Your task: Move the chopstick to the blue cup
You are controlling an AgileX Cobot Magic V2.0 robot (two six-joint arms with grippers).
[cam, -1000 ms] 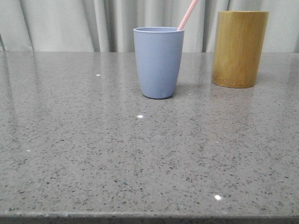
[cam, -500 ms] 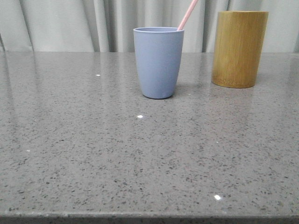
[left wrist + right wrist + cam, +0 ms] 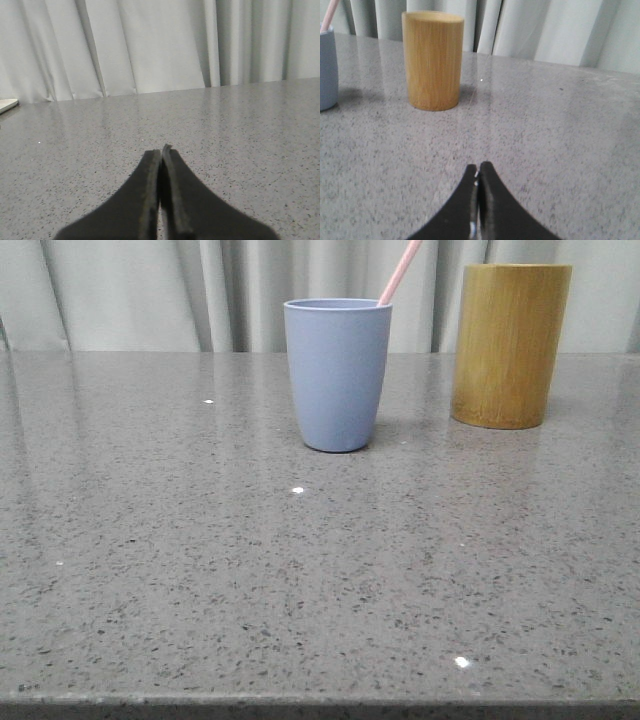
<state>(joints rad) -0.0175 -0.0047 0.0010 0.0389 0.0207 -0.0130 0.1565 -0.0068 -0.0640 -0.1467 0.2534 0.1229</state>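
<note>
Both end effectors have their dark fingers pressed together with nothing between them: the left end effector (image 3: 161, 150) hangs over bare speckled grey table (image 3: 240, 130), and the right end effector (image 3: 478, 167) hangs over the same table, well apart from the cups. No brand, label or writing can be read on anything. One blue cup (image 3: 337, 375) stands upright toward the back of the table, and one chopstick (image 3: 399, 272) stands inside it, leaning to the right with its pale pink upper part rising past the rim and out of the front view. One yellow-brown bamboo cylinder (image 3: 510, 345) stands upright near the cup, on its right, not touching it. In the right wrist view the bamboo cylinder (image 3: 432, 60) appears beside the blue cup (image 3: 327, 67). Pale pleated curtains (image 3: 150, 290) hang behind the table.
</note>
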